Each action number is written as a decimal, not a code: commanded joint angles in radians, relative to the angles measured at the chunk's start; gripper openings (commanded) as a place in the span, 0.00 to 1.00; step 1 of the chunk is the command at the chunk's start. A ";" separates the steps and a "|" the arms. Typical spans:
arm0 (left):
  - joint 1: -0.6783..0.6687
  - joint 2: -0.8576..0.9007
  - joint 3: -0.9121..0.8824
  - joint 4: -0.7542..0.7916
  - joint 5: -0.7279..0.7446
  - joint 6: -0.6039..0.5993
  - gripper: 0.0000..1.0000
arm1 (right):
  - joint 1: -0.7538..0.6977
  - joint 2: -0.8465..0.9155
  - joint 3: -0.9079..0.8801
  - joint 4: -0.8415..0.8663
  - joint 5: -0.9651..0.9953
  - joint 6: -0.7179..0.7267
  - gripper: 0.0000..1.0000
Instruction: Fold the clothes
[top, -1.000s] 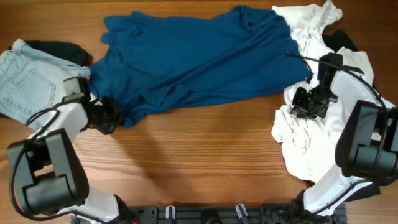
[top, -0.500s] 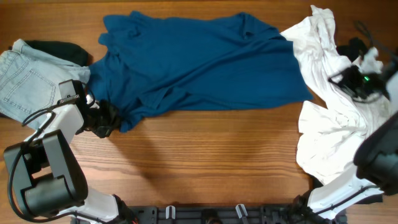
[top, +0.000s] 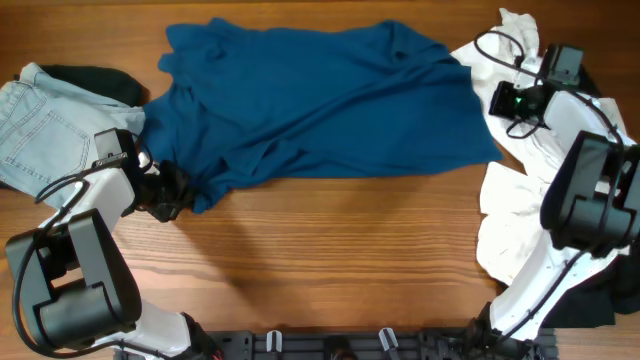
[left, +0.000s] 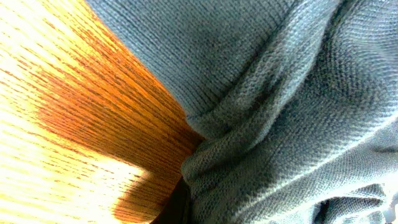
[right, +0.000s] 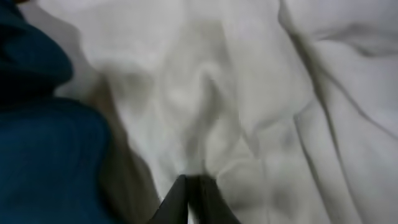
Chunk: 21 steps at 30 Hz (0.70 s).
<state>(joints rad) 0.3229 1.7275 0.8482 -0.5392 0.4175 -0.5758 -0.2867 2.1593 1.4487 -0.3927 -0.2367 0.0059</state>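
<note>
The blue shirt (top: 320, 100) lies spread but rumpled across the far middle of the tabletop (top: 330, 260). The left pincer (top: 165, 192) sits at the shirt's near left corner, where the cloth is bunched. Blue knit covers much of the left wrist view, so it cannot be told whether that pincer is clamped on the cloth. The right pincer (right: 188, 182) has its fingers drawn together against the white garment (top: 520, 210) at the far right. Whether a fold is caught between them does not show.

The step in hand appears to be clearing and flattening the shirt before any fold. To do it well, the white cloth should be kept off the shirt's right edge, and the left corner drawn outward, low and slow, until the wrinkles run out.

The wood is bare and smooth near the robot, which leaves room for folding. Jeans (top: 35, 130) and a black garment (top: 100, 80) crowd the far left.
</note>
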 joint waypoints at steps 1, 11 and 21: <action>0.008 0.010 -0.028 -0.011 -0.070 0.022 0.04 | -0.003 0.075 0.009 0.047 0.069 -0.005 0.08; 0.008 0.010 -0.028 -0.041 -0.070 0.023 0.04 | -0.286 0.077 0.099 0.006 0.457 0.439 0.11; 0.008 0.010 -0.028 -0.029 -0.071 0.023 0.06 | -0.144 -0.269 0.099 -0.433 0.014 0.204 0.49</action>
<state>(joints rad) 0.3229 1.7248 0.8482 -0.5613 0.4171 -0.5686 -0.4713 1.9343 1.5509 -0.6865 -0.1719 0.2344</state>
